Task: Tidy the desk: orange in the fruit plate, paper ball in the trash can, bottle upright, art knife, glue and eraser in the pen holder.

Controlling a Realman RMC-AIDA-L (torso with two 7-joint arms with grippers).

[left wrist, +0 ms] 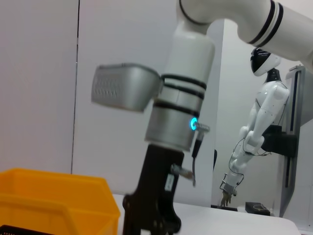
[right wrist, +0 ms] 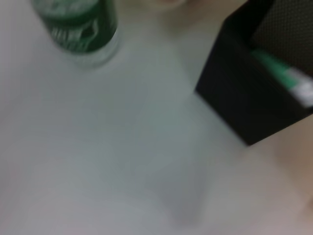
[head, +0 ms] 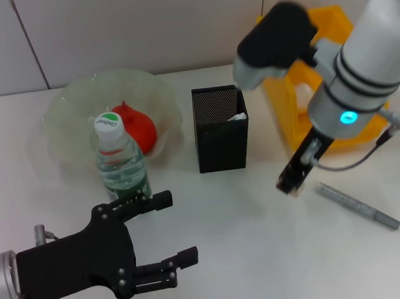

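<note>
**Desk state: orange plated, bottle up, art knife loose**

- Trash can (head: 289, 118) at 2 o'clock on the desk (head: 250, 256), mostly hidden behind the right arm. Something whitish visible inside.
- Fruit plate (head: 65, 108) at 10 o'clock, holding the orange (head: 141, 128) in its right half.
- Left gripper (head: 171, 243) at 7 o'clock, raised well above the desk, fingers spread wide, holding nothing. Sits just in front of the bottle, not touching.
- Right gripper (head: 291, 184) at 3 o'clock, between the pen holder and the art knife, pointing down at the desk. Cannot tell how its fingers are set.
- Pen holder (head: 221, 139) at 12 o'clock near centre, upright, something white showing at its top inner right corner.
- Bottle (head: 120, 164) upright at the fruit plate's front edge, cap on.
- Art knife (head: 359, 206), a grey pen-shaped tool, flat on the desk at 4 o'clock, just right of the right gripper.
</note>
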